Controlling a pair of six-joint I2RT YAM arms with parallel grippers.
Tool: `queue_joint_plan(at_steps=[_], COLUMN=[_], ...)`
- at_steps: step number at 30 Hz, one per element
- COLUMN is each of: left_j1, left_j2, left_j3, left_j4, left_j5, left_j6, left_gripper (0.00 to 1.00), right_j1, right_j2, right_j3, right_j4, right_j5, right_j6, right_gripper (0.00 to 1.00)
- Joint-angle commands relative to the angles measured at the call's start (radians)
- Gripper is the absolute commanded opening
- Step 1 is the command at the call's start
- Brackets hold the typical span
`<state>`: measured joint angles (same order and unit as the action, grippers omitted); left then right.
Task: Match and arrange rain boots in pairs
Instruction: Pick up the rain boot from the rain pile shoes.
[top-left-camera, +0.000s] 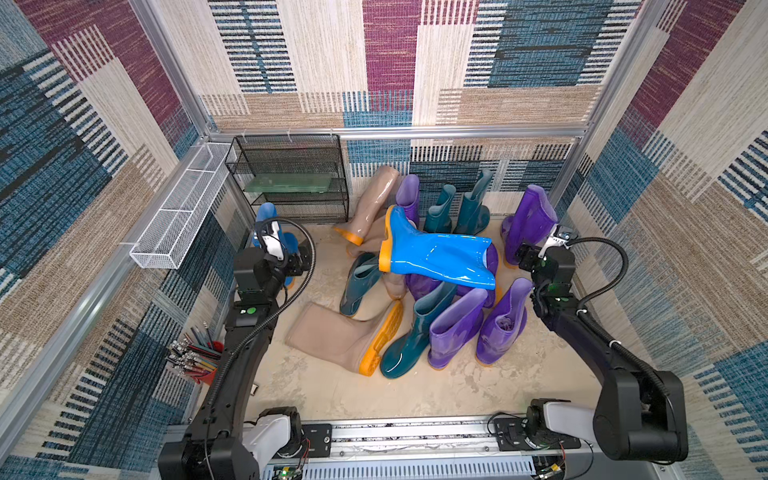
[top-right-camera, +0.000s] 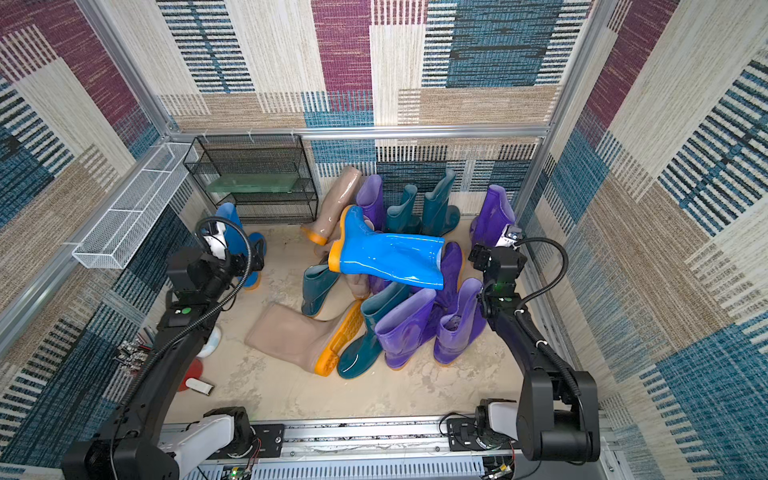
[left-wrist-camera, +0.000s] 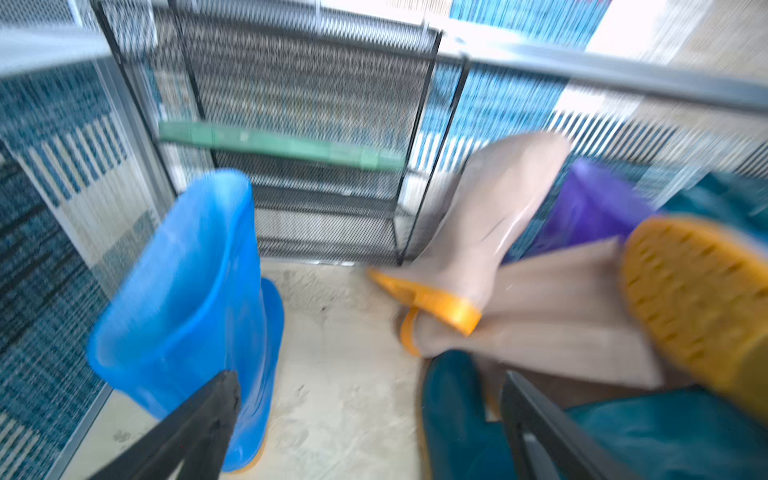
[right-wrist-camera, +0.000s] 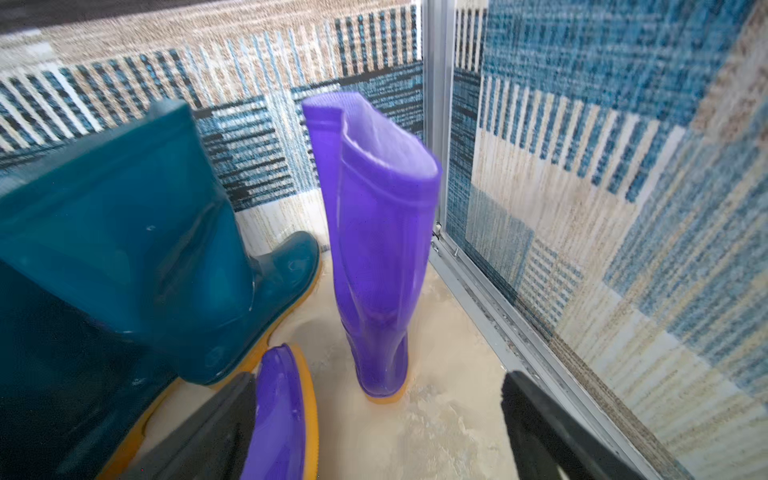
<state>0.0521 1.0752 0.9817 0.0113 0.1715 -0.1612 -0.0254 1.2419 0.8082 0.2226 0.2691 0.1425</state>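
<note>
Left pincer (left-wrist-camera: 368, 380) and right pincer (right-wrist-camera: 378, 378) both gape empty. Tall blue boot (top-left-camera: 436, 257) atop the boot pile (top-left-camera: 453, 328) looks slick, floppy, light, so I'd pinch its shaft rim, not the glossy side.

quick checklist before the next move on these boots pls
1. Left gripper open, empty: ok.
2. Right gripper open, empty: ok.
3. Upright blue boot standing near the left gripper: ok.
4. Second blue boot paired with it: not ok, it lies sideways atop the pile.
5. Tall purple boot upright ahead of the right gripper: ok.
6. Pile stays put if the top boot is lifted: cannot tell.
</note>
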Motion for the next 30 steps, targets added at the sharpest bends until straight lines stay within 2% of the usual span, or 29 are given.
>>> queue_joint_plan(at_steps=[1, 3, 5, 6, 7, 8, 9, 10, 12, 13, 15, 17, 24, 28, 30], left_j1=[-0.003, -0.003, 0.007, 0.017, 0.017, 0.018, 0.032, 0.048, 0.066, 0.063, 0.024, -0.081, -0.619, -0.927, -1.031], left_j2=[0.004, 0.000, -0.014, -0.023, -0.035, -0.049, -0.070, -0.084, -0.076, -0.065, -0.049, -0.019, 0.175, 0.322, 0.389], left_j3=[0.140, 0.220, 0.257, 0.275, 0.274, 0.250, 0.202, 0.171, 0.147, 0.158, 0.195, 0.296, 0.619, 0.701, 0.720], left_j4=[-0.263, -0.342, -0.357, -0.373, -0.392, -0.371, -0.319, -0.305, -0.237, -0.229, -0.268, -0.416, -0.791, -0.850, -0.836], left_j5=[0.140, 0.191, 0.320, 0.371, 0.377, 0.353, 0.337, 0.318, 0.426, 0.470, 0.445, 0.317, -0.253, -0.634, -0.774], left_j6=[-0.173, -0.279, -0.343, -0.340, -0.323, -0.373, -0.443, -0.520, -0.523, -0.501, -0.457, -0.333, 0.082, 0.310, 0.414], left_gripper=[1.00, 1.00, 1.00, 1.00, 0.99, 0.99, 0.99, 0.99, 0.99, 0.92, 0.84, 0.82, 0.82, 0.81, 0.81], right_j1=[0.024, 0.025, -0.011, -0.056, -0.119, -0.184, -0.237, -0.256, -0.234, -0.204, -0.160, -0.135, -0.059, -0.042, -0.041], right_j2=[-0.045, -0.060, -0.068, -0.076, -0.092, -0.107, -0.122, -0.134, -0.159, -0.173, -0.196, -0.217, -0.238, -0.228, -0.220], right_j3=[0.089, 0.159, 0.239, 0.248, 0.220, 0.174, 0.121, 0.091, 0.127, 0.152, 0.176, 0.181, 0.168, 0.168, 0.170], right_j4=[-0.218, -0.319, -0.438, -0.461, -0.429, -0.355, -0.252, -0.205, -0.301, -0.348, -0.392, -0.401, -0.385, -0.388, -0.392], right_j5=[-0.015, -0.007, -0.104, -0.195, -0.354, -0.537, -0.712, -0.767, -0.682, -0.617, -0.549, -0.543, -0.544, -0.533, -0.535], right_j6=[0.056, 0.135, 0.240, 0.334, 0.413, 0.450, 0.480, 0.483, 0.436, 0.392, 0.344, 0.341, 0.338, 0.330, 0.326], right_gripper=[0.95, 0.95, 0.95, 0.95, 0.95, 0.95, 0.99, 0.94, 0.93, 0.94, 0.96, 0.97, 0.97, 0.97, 0.97])
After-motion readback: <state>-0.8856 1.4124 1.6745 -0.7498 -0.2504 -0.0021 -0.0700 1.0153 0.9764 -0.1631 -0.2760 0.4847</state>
